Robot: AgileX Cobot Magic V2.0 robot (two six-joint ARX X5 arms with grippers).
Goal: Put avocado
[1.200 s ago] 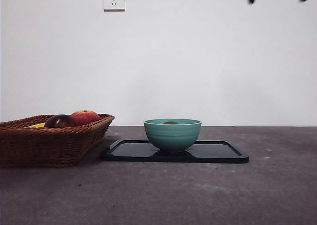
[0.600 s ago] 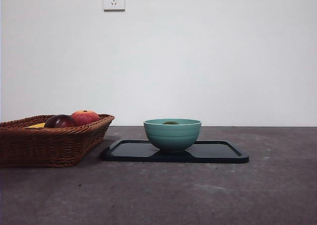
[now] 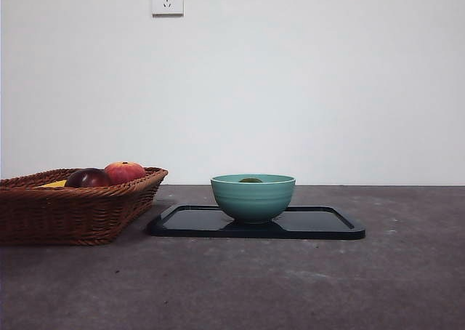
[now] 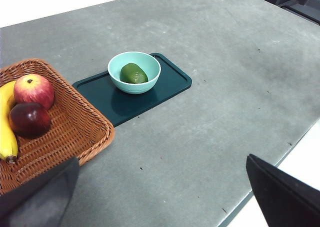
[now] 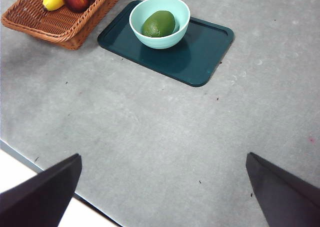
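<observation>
Sitting inside the pale teal ceramic bowl (image 5: 159, 22), the dull dark-green oval avocado (image 5: 159, 23) lies on its side, low enough that from the front view only its top shows over the rim (image 3: 251, 179). Bowl stands on the dark teal rectangular tray (image 5: 200, 52), w/ bare tray surface beside it. In the left wrist view, the brown woven wicker basket (image 4: 75, 132) sits at approx 8 o'clock from the bowl, close to the tray edge, holding a red-orange peach-like fruit (image 4: 33, 90), a dark purple-red fruit (image 4: 29, 119) & a yellow banana (image 4: 7, 132).

Left gripper (image 4: 160, 197) & right gripper (image 5: 162, 187) both hang high over the grey table (image 5: 165, 127), well apart from everything, jaws spread wide, nothing held.

Judgement: placement looks done, fruit is settled & not perched on the rim. Doing this step well = keep both arms high & clear, no dipping back near the bowl, so nothing gets nudged off the tray.
</observation>
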